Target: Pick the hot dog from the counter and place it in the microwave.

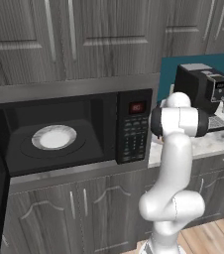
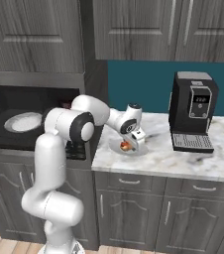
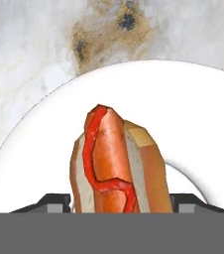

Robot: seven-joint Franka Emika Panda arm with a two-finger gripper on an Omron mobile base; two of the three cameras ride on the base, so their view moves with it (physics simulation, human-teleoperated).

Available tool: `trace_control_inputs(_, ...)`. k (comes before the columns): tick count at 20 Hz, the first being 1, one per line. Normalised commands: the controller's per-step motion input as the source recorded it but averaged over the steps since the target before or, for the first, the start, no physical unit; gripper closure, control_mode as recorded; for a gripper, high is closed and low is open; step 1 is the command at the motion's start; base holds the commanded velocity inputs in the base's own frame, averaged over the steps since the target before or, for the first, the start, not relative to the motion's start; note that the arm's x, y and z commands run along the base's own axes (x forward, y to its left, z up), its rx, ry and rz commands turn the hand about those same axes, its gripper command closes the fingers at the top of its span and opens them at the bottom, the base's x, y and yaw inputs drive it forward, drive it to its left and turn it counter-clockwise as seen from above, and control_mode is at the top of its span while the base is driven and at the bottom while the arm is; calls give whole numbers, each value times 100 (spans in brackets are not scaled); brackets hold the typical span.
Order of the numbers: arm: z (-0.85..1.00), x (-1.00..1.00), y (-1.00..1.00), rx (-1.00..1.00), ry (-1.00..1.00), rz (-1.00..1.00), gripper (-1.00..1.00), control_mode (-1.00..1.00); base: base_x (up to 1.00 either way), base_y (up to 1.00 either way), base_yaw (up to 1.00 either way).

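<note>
While lying on a round white plate atop the white-grey veined marble worktop, orange-red hot dog in tan bun sat between dark pincer tips, one on each side. Cannot tell whether gripped or merely flanked. Well to the left, large black microwave stood open, white plate inside.

light: even, soft | shadows: faint | glare: slight on arm | focus: slightly soft
</note>
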Motion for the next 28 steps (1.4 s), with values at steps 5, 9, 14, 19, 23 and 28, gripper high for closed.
trace_control_inputs(5, 9, -19, -2, 0, 0, 0, 100, -100, 0, 0, 0)
trace_control_inputs(9, 92, -72, -6, 1, -4, 6, 100, -100, 0, 0, 0)
trace_control_inputs(14, 100, -100, -13, 0, -9, 17, 100, -100, 0, 0, 0)
trace_control_inputs(19, 90, -100, -1, 0, -14, 31, 100, -100, 0, 0, 0)
trace_control_inputs(23, 71, -100, 8, 0, -11, 30, 100, -100, 0, 0, 0)
trace_control_inputs(28, 53, -100, 34, 0, -14, 25, 100, -100, 0, 0, 0)
